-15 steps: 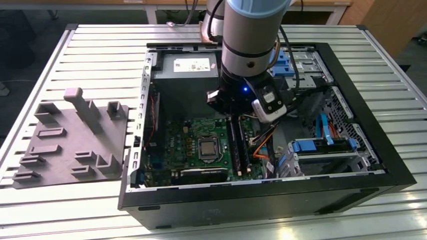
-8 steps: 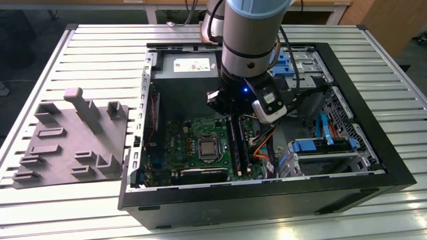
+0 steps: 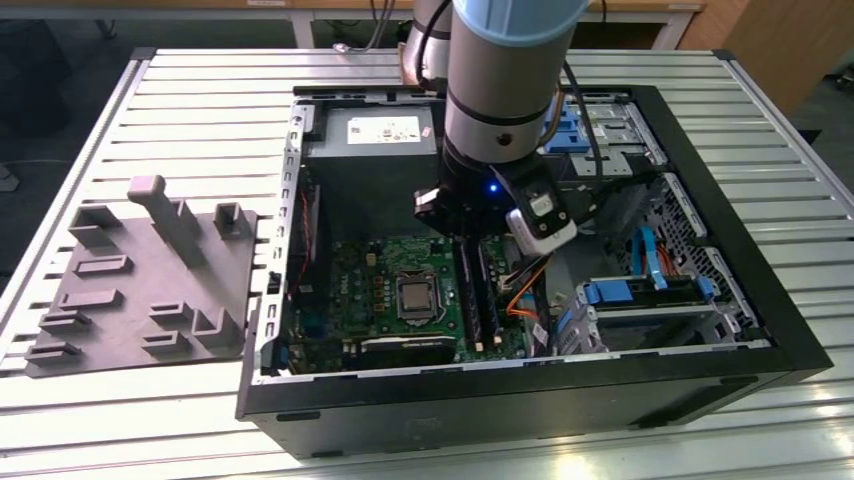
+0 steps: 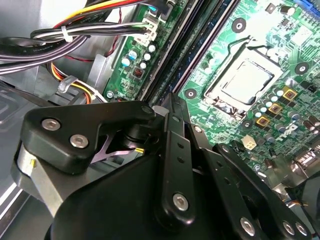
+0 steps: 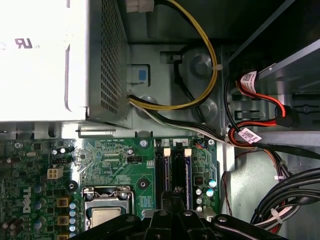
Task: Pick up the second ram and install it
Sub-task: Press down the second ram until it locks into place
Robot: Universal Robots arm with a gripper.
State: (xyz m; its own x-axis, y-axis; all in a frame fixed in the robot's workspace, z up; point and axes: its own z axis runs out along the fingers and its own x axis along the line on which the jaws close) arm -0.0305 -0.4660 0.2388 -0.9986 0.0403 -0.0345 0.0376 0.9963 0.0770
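Observation:
My gripper (image 3: 467,240) hangs inside the open computer case, just above the long black memory slots (image 3: 481,295) of the green motherboard (image 3: 367,285). In the second wrist view the gripper (image 4: 159,106) is shut, its tips drawn together over the slots (image 4: 175,60). In the first wrist view the gripper (image 5: 172,197) sits between the slots. A thin bluish stick (image 5: 187,172) stands in the slot beside it. I cannot tell whether that stick is the second ram, but nothing is pinched between the tips.
The grey power-supply box (image 3: 367,135) fills the case's far end. Cable bundles (image 5: 280,200) and orange wires (image 3: 527,285) run beside the slots. The processor socket (image 3: 416,297) lies on the exterior view's left of them. A grey foam holder tray (image 3: 140,290) lies outside the case.

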